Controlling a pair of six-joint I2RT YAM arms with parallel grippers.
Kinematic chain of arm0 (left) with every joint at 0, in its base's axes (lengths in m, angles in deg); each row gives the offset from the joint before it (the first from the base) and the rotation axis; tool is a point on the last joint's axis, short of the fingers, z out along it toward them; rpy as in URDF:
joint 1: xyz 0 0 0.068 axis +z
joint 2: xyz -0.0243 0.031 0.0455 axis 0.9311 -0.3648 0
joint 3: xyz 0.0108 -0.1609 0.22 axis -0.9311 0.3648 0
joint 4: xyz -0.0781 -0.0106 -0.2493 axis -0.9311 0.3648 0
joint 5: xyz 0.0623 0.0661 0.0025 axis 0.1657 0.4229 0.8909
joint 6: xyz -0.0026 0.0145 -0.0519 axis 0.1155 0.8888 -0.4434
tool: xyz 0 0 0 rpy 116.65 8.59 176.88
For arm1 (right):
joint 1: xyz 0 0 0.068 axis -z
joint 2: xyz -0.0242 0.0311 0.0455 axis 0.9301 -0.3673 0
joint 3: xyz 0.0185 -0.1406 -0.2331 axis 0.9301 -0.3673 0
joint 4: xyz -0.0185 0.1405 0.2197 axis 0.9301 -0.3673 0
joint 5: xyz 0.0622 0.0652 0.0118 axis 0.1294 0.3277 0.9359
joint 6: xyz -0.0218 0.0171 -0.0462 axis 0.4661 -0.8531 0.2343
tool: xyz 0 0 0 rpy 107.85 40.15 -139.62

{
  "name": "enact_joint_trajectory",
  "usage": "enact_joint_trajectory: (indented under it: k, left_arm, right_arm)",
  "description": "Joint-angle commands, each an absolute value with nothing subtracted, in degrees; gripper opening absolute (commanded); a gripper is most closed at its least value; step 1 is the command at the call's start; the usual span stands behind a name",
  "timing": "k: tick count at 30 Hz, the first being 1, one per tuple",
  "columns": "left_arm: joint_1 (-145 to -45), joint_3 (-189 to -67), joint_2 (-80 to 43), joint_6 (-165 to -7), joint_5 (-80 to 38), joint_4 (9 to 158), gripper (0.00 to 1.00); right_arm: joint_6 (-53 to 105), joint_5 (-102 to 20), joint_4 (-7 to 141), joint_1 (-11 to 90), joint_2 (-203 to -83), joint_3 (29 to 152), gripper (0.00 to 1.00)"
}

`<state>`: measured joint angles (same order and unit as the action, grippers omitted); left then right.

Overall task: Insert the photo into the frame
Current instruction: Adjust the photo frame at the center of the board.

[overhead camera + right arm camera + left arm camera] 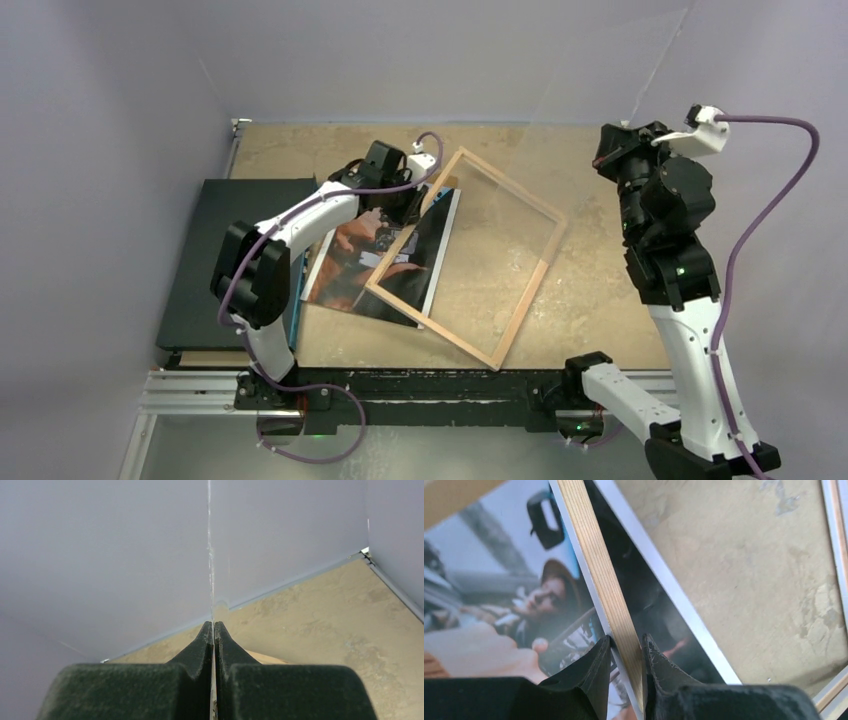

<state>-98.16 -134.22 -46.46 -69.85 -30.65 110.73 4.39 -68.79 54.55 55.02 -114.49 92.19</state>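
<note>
While the left tool (626, 641) pinches the frame (594, 570) over the photo (499, 590), the right tool (214, 630) clamps a thin clear sheet (210, 555).

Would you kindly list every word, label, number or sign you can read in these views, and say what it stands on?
None can be read in any view.
The photo carries only a picture of a person, with no visible caption.
The frame shows no label.

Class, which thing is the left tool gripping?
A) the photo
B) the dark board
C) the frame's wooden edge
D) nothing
C: the left wrist view shows the left tool closed on the frame by its wooden edge, with the photo lying beneath.
</note>
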Motion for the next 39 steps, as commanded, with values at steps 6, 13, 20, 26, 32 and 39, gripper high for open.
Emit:
enact_joint_trajectory:
  k: [6, 13, 20, 26, 32, 39]
  left_arm:
    - [-101.2, -156.31, -52.12, -53.97, -32.5, 128.63, 0.0]
    - [-103.19, -161.63, -57.2, -44.96, -27.32, 128.5, 0.0]
    - [-104.9, -159.99, -62.43, -42.32, -26.72, 122.94, 0.0]
    - [-105.68, -159.31, -67.51, -45.76, -22.39, 115.84, 0.0]
    - [-105.5, -156.7, -67.33, -52.0, -16.24, 108.63, 0.16]
    - [-102.0, -152.47, -55.24, -71.2, -11.13, 110.13, 0.57]
  right_arm:
    - [7.5, -76.85, 57.55, 55.27, -112.38, 94.94, 0.0]
    - [7.87, -77.84, 56.69, 55.21, -112.72, 95.95, 0.0]
    - [7.96, -77.77, 56.22, 55.26, -112.08, 94.6, 0.0]
    - [6.43, -76.59, 56.51, 55.24, -111.88, 92.04, 0.0]
    - [6.37, -76.23, 56.23, 55.24, -111.57, 90.94, 0.0]
    - [6.42, -76.3, 56.12, 55.25, -110.8, 89.42, 0.0]
